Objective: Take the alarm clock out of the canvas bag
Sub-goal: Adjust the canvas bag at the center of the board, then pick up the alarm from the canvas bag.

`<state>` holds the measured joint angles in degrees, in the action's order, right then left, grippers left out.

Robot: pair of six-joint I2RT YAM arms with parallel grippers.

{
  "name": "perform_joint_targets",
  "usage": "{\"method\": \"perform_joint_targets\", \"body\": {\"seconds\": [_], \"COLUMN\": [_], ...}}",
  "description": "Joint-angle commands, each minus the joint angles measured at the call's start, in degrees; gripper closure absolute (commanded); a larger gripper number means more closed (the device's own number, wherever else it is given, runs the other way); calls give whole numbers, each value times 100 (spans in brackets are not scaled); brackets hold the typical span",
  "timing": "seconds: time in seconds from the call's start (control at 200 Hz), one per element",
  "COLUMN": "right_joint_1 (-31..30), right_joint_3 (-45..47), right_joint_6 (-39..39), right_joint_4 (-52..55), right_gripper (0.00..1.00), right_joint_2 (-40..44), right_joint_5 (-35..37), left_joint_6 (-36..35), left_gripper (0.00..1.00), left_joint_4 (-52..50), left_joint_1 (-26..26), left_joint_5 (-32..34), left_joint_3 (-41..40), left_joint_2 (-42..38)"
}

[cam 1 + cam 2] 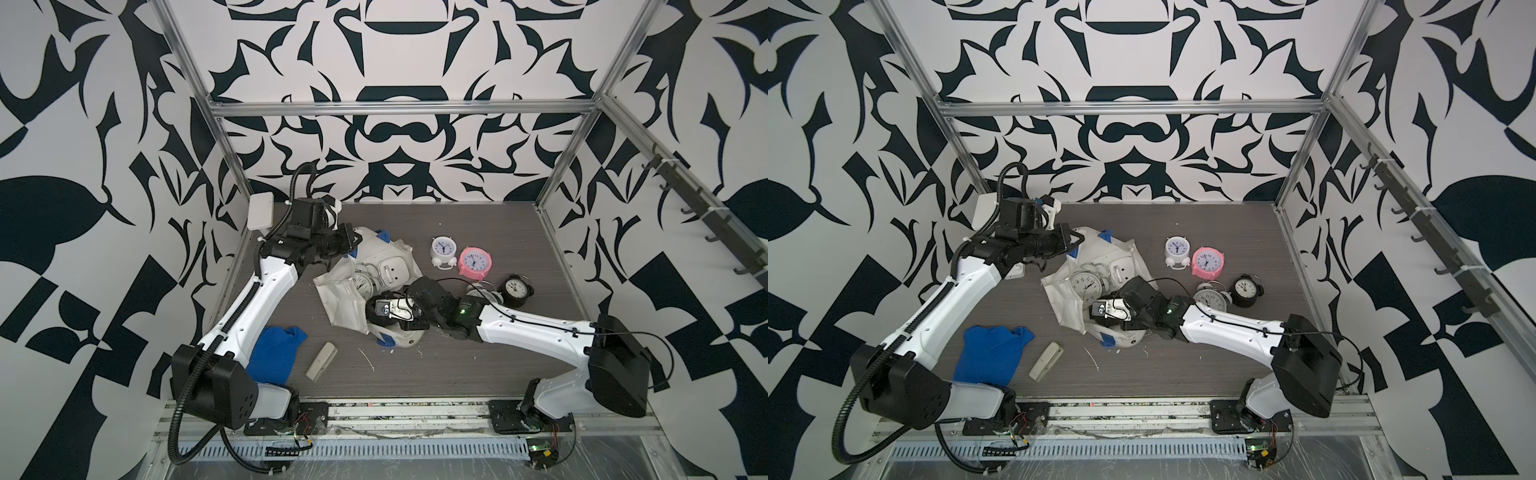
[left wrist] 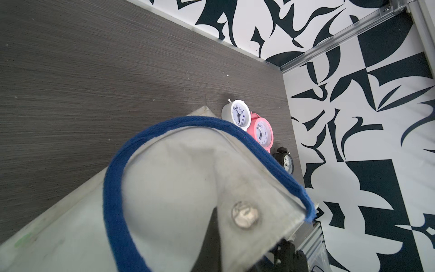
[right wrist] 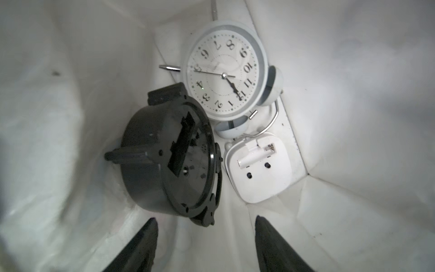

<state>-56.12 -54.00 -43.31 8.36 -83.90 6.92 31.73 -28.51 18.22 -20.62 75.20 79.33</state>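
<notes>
The black alarm clock [image 3: 164, 160] in the canvas bag [image 3: 353, 94] shows only its back; its dial is hidden. The picture's edge cuts off the fingers of the right gripper [image 3: 205, 219]. In the left wrist view, bag fabric covers most of the left gripper [image 2: 214, 219].

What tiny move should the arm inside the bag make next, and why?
Probably ease the right end effector forward until its jaws straddle the black alarm clock. They stand open just short of it, the nearest clock inside the canvas bag, while the left end effector grips the bag's rim.
</notes>
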Motion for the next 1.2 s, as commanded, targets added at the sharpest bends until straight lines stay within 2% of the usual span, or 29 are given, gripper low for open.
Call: {"method": "perform_joint_targets", "body": {"seconds": [0.0, 0.135, 0.27, 0.61, 0.92, 1.075, 1.195], "right_joint_1": [4, 5, -11, -145, -205, -220, -215], "right_joint_3": [-73, -15, -6, 133, -66, -134, -134], "right_joint_6": [-592, -957, -1170, -1320, -1294, -1254, -1187], "right_joint_4": [-85, -156, -155, -971, -1750, -2121, -2228], "right_gripper": [31, 29, 29, 25, 31, 35, 34], "right_joint_2": [-59, -134, -315, -878, -1602, -1743, -1780], "right_joint_5": [-396, -673, -586, -219, 222, 600, 607], "left_joint_6": [98, 107, 114, 176, 238, 229, 268], "left_gripper": [100, 100, 100, 100, 100, 100, 100], "left_joint_4": [298, 280, 232, 239, 226, 203, 210], "left_joint_1": [-13, -36, -61, -69, -65, -78, -79], "left_joint_5": [-235, -249, -283, -441, -531, -553, -610], "left_joint_3": [209, 237, 307, 321, 232, 233, 207], "left_joint_2": [-10, 43, 117, 228, 150, 122, 127]}}
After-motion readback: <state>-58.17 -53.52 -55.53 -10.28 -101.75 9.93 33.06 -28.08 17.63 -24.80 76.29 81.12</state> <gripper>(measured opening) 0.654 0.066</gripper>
